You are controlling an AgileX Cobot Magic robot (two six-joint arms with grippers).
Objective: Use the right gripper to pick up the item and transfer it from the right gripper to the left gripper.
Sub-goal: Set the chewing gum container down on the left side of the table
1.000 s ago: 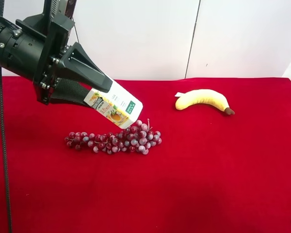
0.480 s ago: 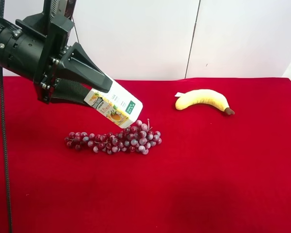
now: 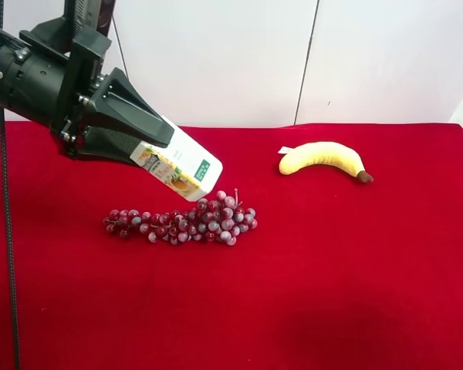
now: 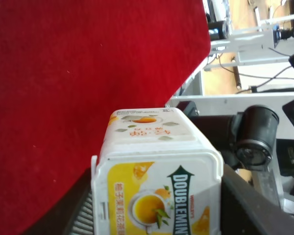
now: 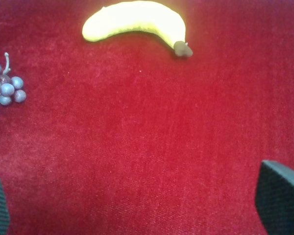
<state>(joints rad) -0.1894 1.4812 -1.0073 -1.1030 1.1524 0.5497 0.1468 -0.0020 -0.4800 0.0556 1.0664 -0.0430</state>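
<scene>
The item [image 3: 181, 166], a small white carton with green and orange print, hangs tilted above the red cloth, just over the grapes. My left gripper [image 3: 158, 150], on the black arm at the exterior high view's left, is shut on it. In the left wrist view the item [image 4: 157, 171] sits between the two black fingers [image 4: 255, 210]. My right gripper [image 5: 137, 205] is open over bare cloth, with only the fingertips [image 5: 279, 196] showing at the frame's corners and nothing between them. The right arm does not show in the exterior high view.
A bunch of red grapes [image 3: 185, 220] lies on the red cloth [image 3: 332, 270] below the carton, also seen as grapes [image 5: 2, 88]. A yellow banana [image 3: 322, 158] lies at the back right, and the banana [image 5: 134, 19] is ahead of my right gripper. A white wall stands behind the table.
The left arm has lifted slightly and shifted left with the carton, which now hangs a little higher above the grapes. The dark bit at the exterior view's lower right corner is gone.
</scene>
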